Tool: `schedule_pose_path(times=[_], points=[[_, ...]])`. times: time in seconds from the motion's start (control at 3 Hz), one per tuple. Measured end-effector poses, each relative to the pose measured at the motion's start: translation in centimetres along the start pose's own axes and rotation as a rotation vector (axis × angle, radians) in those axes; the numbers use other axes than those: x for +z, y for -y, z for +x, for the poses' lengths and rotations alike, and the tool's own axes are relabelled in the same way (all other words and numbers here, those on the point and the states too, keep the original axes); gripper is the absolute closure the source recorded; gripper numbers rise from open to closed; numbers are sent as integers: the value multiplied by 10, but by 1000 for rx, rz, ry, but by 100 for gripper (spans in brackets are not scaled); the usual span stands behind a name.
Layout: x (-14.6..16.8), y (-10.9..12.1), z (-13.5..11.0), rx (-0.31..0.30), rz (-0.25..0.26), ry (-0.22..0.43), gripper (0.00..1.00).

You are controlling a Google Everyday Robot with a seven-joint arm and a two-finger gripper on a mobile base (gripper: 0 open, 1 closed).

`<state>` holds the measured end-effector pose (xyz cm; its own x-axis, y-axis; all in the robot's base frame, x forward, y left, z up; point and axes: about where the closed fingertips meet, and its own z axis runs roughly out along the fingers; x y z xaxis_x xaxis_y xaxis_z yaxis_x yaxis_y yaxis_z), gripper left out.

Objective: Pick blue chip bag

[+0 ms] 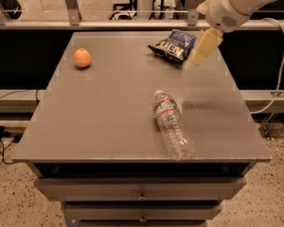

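A grey table (109, 126) with drawers (142, 190) under its near edge stands on a speckled floor, with a metal rail running behind its far edge. From the one camera view, the blue chip bag (173, 44) lies flat near the far edge, toward the far right corner, white lettering up. The gripper (203, 48) hangs on the white arm (241, 1) just beside the bag's right side, pointing down at a slant toward the tabletop. It is fully open. It seems to have hold of nothing, since the bag lies on the table, and I cannot say whether the two touch. The bag looks light, crinkly and puffed with air, so I would expect it to give under a squeeze and slide on the smooth top if nudged sideways. A pinch across a raised fold or a crimped end looks safer than pressing on the belly, and its contents would crush under a hard grip. An orange (82, 58) sits well apart near the far left corner. A clear water bottle (172, 124) lies on its side toward the near right corner, well clear of the bag. Nothing stands between gripper and bag. A white cable (279, 70) hangs off the right edge, out of the way.
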<state>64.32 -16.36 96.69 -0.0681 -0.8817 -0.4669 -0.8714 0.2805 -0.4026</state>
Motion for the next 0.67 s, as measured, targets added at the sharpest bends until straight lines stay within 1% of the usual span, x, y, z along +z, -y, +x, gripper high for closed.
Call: schedule_pose_path(times=[0.33,0.67], points=[[38,36,-12,54,48,35,0],[94,72,-10,209,45,30,0]])
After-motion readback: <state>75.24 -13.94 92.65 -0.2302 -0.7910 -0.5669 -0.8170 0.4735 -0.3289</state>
